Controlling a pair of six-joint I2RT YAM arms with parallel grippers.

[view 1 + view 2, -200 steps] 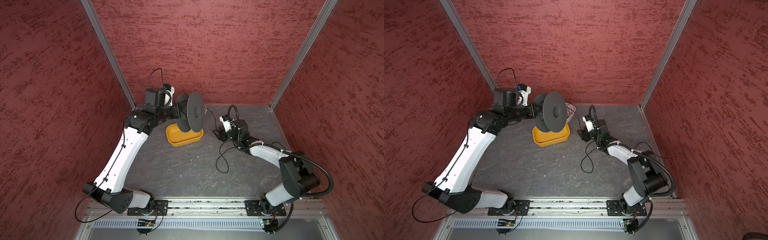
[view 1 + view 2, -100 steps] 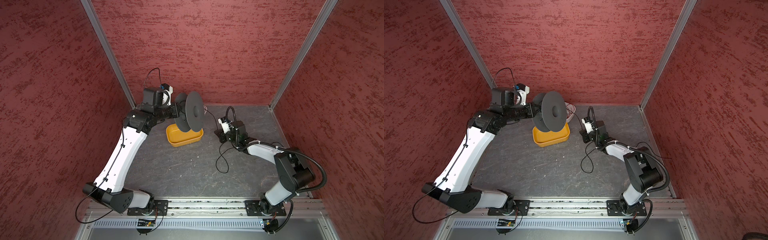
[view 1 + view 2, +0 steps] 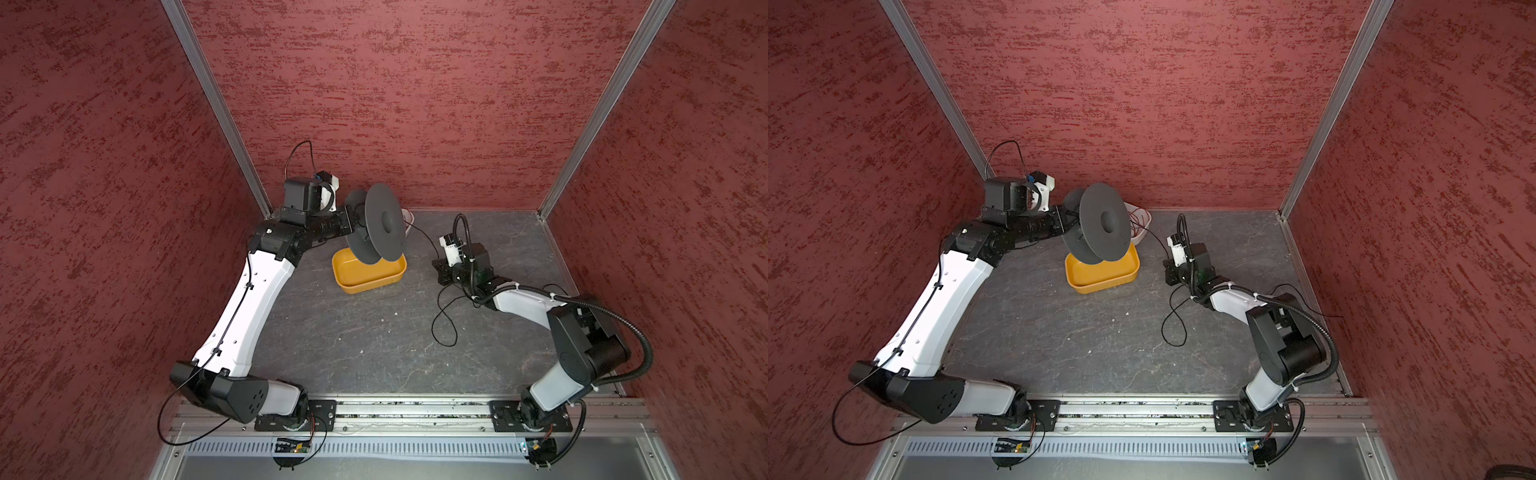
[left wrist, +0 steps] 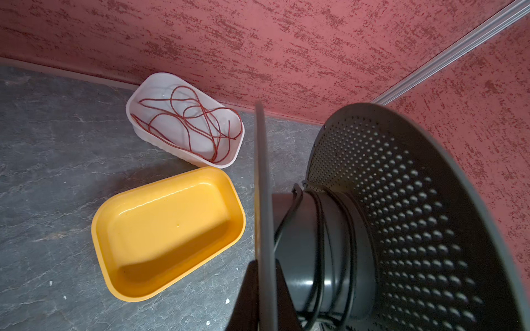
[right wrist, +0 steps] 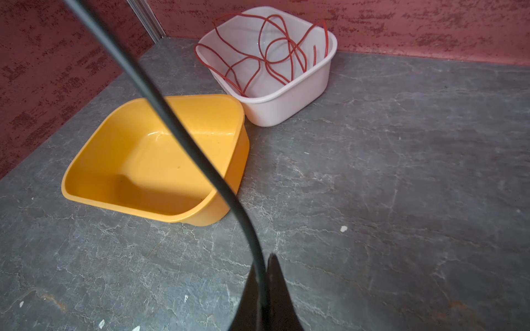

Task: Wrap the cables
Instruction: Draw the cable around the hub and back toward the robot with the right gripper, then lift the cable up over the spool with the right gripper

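The cables are one thin black wire. Part of it is wound on the hub of a black spool. From there it runs in a loose curve to my right gripper, and its slack lies in a loop on the floor. In the right wrist view the right gripper is shut on the wire. My left gripper is shut on the spool's near flange and holds the spool above the yellow tub.
Right behind the empty yellow tub stands a white tub, holding a loose red wire. Red walls close in the grey floor on three sides. A metal rail runs along the front.
The right gripper has gone from open to shut on the black wire and has shifted slightly. The left arm with the spool has barely moved.
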